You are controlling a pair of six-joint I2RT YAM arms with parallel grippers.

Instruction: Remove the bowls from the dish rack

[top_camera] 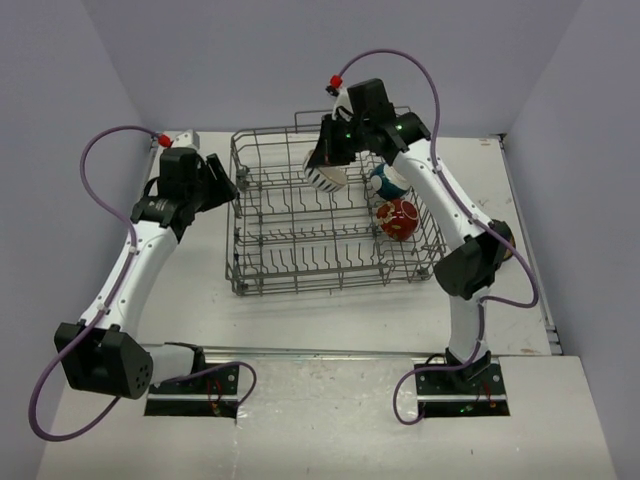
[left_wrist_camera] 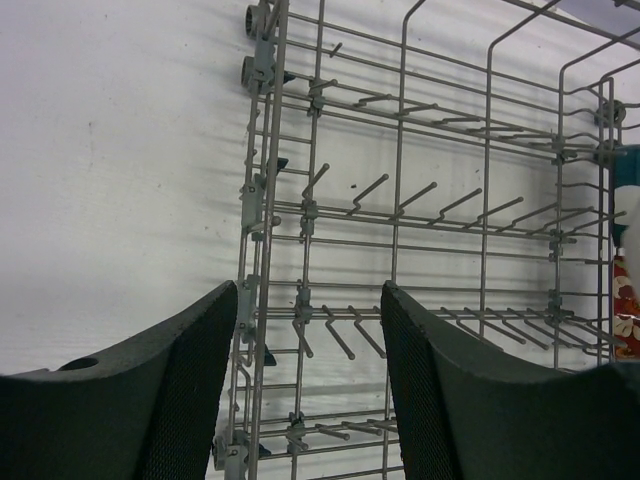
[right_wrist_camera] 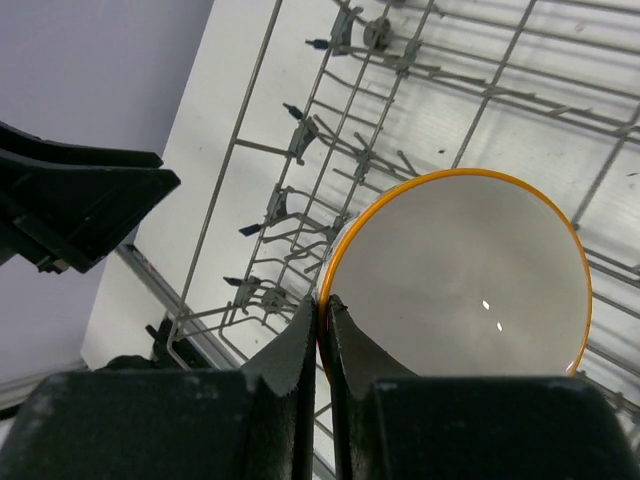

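The grey wire dish rack point(top_camera: 300, 262) stands mid-table. My right gripper point(top_camera: 330, 160) is shut on the rim of a white bowl with dark stripes point(top_camera: 322, 178), holding it above the rack's far side. In the right wrist view that bowl point(right_wrist_camera: 470, 270) shows a white inside and an orange rim, pinched between the fingertips point(right_wrist_camera: 325, 305). A teal-white bowl point(top_camera: 385, 181) and a red patterned bowl point(top_camera: 398, 218) sit in the rack's right end, the teal-white one partly hidden by the right arm. My left gripper point(top_camera: 226, 186) hangs open at the rack's left wall point(left_wrist_camera: 262, 200), with nothing between its fingers point(left_wrist_camera: 200, 360).
Upright tines point(left_wrist_camera: 420, 200) fill the rack's floor. The teal-white bowl point(left_wrist_camera: 628, 180) and the red bowl point(left_wrist_camera: 626, 310) show at the right edge of the left wrist view. Something small and brown point(top_camera: 508, 247) peeks from behind the right arm's elbow. Purple walls close in the table.
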